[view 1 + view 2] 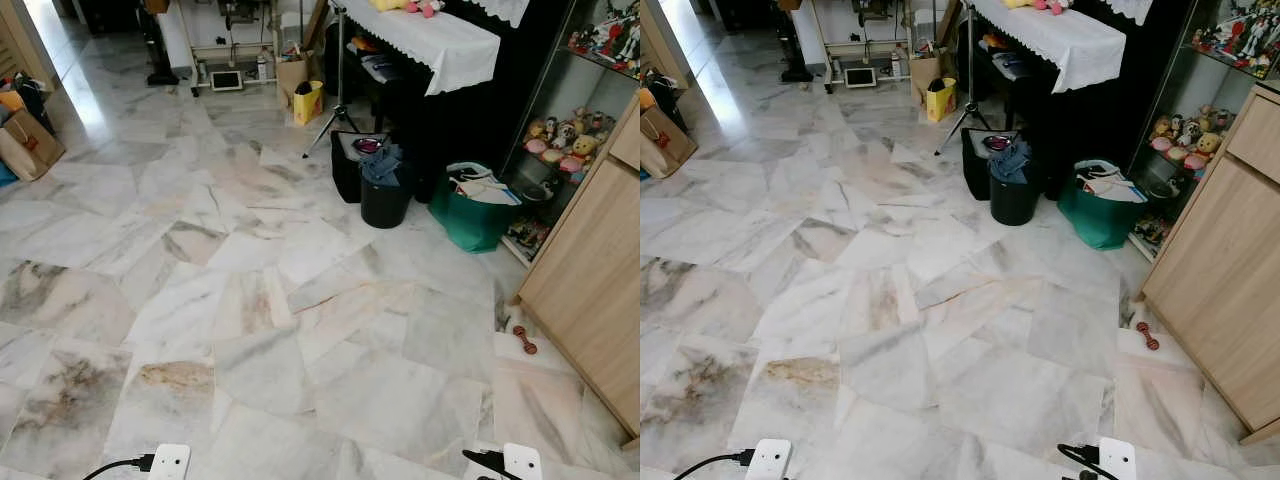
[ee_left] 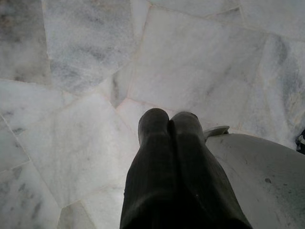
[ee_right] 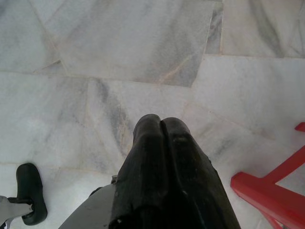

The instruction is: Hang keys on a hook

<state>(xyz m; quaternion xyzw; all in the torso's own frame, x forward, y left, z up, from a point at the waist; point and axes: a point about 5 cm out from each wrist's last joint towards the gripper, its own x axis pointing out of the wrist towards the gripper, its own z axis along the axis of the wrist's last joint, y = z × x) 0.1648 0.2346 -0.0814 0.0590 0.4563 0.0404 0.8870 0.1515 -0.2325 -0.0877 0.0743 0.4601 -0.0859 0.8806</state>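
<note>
Both arms hang idle: left gripper w/ fingers pressed together, pointing down at the marble floor, and right gripper likewise closed on nothing, a red frame beside it. Ahead, a black bin and green bag sit by the dark piano, wooden cabinet on the right. Can't make out keys or a hook.

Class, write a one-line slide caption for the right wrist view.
Right gripper, fingers shut, hangs above marble floor.
</note>
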